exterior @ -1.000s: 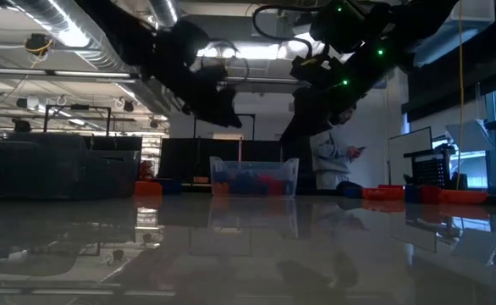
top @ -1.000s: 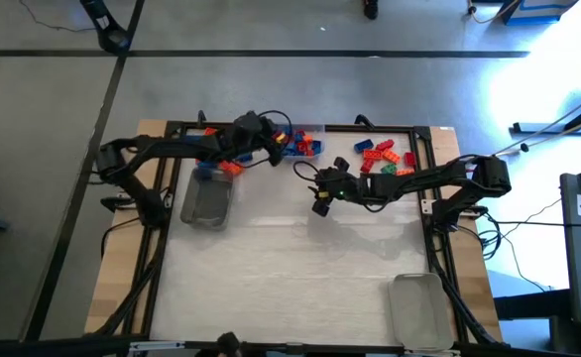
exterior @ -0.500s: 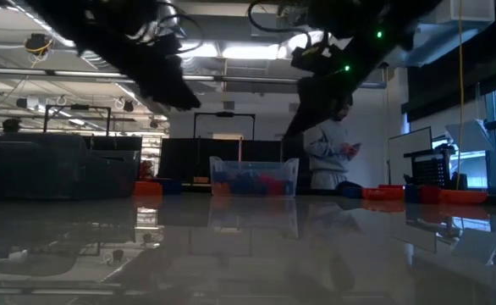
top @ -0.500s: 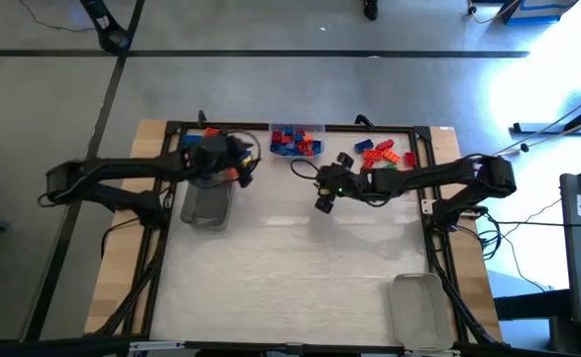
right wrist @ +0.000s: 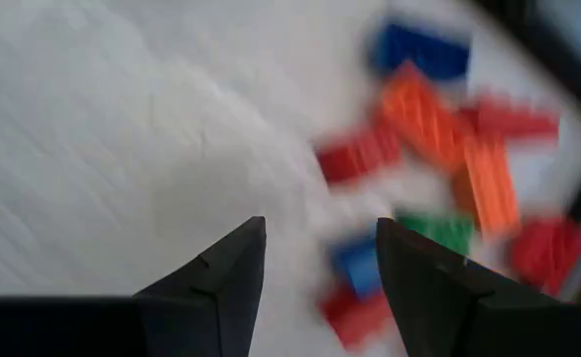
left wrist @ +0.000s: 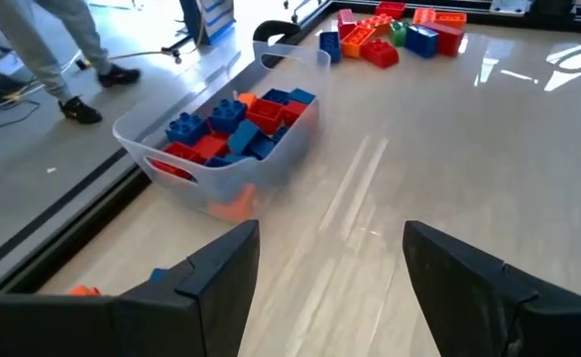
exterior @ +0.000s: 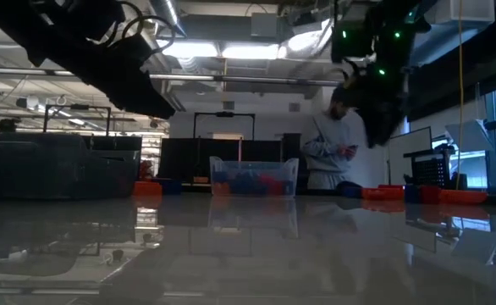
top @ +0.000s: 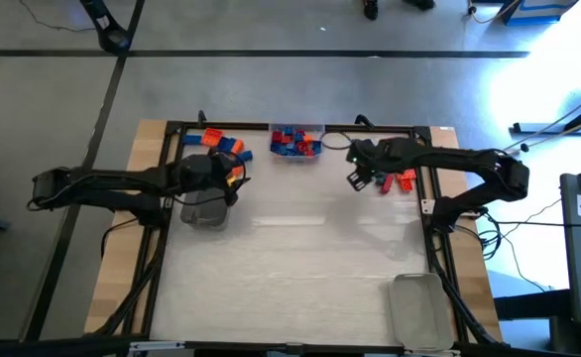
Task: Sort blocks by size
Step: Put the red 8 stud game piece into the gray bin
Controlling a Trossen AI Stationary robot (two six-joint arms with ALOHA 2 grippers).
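Left gripper (top: 233,188): spread and empty; it has pulled back from the block tray at top centre to hover over the clear tray (top: 207,206) at centre left.
Right gripper (top: 356,169): spread, holding nothing; it has swung from mid-table up to the loose pile at upper right.
Blocks (top: 398,171): loose pile at upper right, beside the right gripper; more fill the small tray (top: 295,141) at top centre; a few orange and blue ones (top: 221,144) lie at upper left.
Meaning: judging by this, the left arm has likely just dropped a block off, and the right is lining up its next pick; sorting is far from done.
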